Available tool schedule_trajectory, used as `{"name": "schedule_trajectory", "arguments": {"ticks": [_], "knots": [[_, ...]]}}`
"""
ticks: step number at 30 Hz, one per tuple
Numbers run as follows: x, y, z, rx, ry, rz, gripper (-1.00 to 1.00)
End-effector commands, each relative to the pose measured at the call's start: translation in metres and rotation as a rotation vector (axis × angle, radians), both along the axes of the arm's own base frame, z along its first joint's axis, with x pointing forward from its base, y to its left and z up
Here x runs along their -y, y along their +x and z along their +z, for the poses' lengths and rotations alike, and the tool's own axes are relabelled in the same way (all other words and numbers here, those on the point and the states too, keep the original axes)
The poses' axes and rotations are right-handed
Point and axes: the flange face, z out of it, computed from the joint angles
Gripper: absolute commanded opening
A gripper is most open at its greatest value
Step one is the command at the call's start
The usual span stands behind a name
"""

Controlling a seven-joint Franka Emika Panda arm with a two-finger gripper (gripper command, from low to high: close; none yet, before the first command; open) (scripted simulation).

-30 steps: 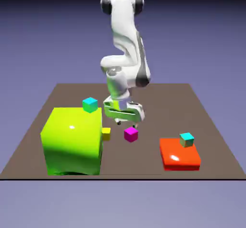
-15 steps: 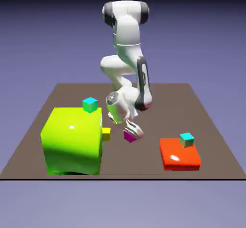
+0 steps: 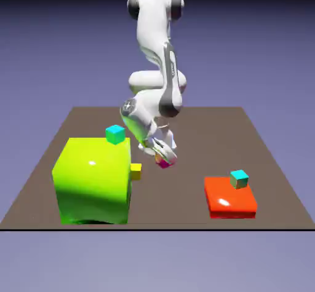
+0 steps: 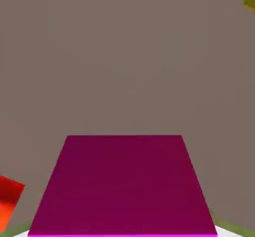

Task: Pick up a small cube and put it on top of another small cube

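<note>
Pincer (image 3: pixel 165 158) is clamped on the magenta cube (image 3: pixel 163 163), lifted just clear of the desk (image 3: pixel 271 161). Nearest resting cube is the yellow one (image 3: pixel 136 171), close by toward the exterior view's left; the teal cube (image 3: pixel 239 178) sits farther right, on the red slab (image 3: pixel 229 200).

The magenta cube (image 3: pixel 163 163) is mostly hiding behind the gripper (image 3: pixel 165 156) in the exterior view, with only a sliver showing under the fingers. In the hand view the same cube (image 4: pixel 124 186) is filling the lower middle, running off the bottom edge and covering both fingertips. The red block (image 4: pixel 9 201) is being cut off by the hand view's left edge, and the yellow cube (image 4: pixel 250 1) by its right edge, only a corner showing. In the exterior view, that yellow cube (image 3: pixel 136 171) is sitting partly hidden behind the large green block (image 3: pixel 92 180).
</note>
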Motion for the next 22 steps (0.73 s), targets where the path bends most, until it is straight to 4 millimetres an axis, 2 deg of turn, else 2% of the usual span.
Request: {"name": "schedule_trajectory", "arguments": {"ticks": [1,4,7,9,13,14,18,19,20,21,22], "knots": [[0.012,0.006,0.016,-0.004,0.003,-0.045,-1.0],[0.052,0.015,0.067,-0.013,0.013,-0.181,-1.0],[0.092,0.011,0.12,-0.027,0.015,-0.316,-1.0],[0.119,0.0,0.155,-0.032,-0.001,-0.408,-1.0],[0.167,-0.034,0.194,-0.001,-0.119,-0.572,-1.0],[0.167,-0.034,0.194,-0.001,-0.119,-0.572,-1.0],[0.147,-0.031,0.13,-0.001,-0.118,-0.572,-1.0],[0.146,-0.031,0.129,-0.001,-0.119,-0.572,-1.0],[0.146,-0.031,0.129,-0.001,-0.119,-0.572,1.0],[0.146,-0.031,0.129,-0.001,-0.119,-0.572,1.0],[0.152,-0.031,0.144,0.0,-0.117,-0.571,1.0]]}}
